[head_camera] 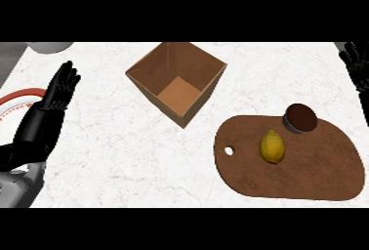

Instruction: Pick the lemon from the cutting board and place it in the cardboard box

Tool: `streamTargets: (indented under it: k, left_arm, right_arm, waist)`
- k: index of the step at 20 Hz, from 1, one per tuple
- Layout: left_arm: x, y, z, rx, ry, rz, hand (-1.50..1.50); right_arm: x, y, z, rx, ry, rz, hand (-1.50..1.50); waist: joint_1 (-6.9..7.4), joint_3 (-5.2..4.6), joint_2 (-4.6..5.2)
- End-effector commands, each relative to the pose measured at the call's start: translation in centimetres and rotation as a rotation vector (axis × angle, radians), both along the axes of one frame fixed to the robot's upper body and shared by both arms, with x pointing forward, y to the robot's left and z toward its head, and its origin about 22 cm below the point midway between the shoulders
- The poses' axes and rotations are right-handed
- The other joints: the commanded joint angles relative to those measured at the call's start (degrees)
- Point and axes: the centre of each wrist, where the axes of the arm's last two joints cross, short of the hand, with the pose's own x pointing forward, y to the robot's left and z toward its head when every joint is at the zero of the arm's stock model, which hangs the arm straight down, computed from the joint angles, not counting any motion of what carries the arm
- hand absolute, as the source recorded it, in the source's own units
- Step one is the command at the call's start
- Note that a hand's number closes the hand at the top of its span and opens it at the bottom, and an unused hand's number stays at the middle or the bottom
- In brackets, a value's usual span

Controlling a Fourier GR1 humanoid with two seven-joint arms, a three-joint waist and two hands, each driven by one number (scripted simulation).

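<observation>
A yellow lemon (pixel 272 146) lies near the middle of the brown wooden cutting board (pixel 317 176) at the lower right. An open cardboard box (pixel 178 80), turned like a diamond, stands at the upper middle with nothing inside. My left hand (pixel 52 105) rests at the left edge, fingers straight and up, far from the lemon. At the top right corner my right hand (pixel 357 66) shows only partly, fingers straight, above and to the right of the board. Neither hand holds anything.
A dark brown round object (pixel 300 117) sits on the board's upper part, just above the lemon. A red-rimmed white plate (pixel 18 95) shows behind my left hand. A grey round thing (pixel 51 47) peeks in at the top left.
</observation>
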Motion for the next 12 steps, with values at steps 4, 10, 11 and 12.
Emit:
streamTargets:
  k: [4, 10, 11, 12]
  left_arm:
    - [0.6, -0.2, 0.4, 0.117, 0.054, -0.038, 0.00]
    - [-0.4, 0.6, -3.9, 0.130, 0.151, -0.098, 0.00]
    - [-1.4, 0.5, -4.2, 0.133, 0.136, -0.123, 0.00]
    - [0.0, 0.2, -2.0, 0.147, 0.125, -0.120, 0.00]
  right_arm:
    - [-4.2, -2.9, 6.3, 0.025, -0.137, -0.202, -1.50]
    - [-8.6, -6.4, 4.5, -0.225, 0.016, -0.405, -1.50]
    - [-9.4, -5.9, 2.6, -0.251, -0.008, -0.396, -1.50]
    - [-9.8, -7.7, 2.8, -0.303, -0.002, -0.378, -1.50]
  waist:
    - [-0.90, -0.01, -0.10]
    - [-1.15, -0.01, 0.14]
    - [-0.22, 0.02, 0.16]
    - [-0.25, 0.06, 0.17]
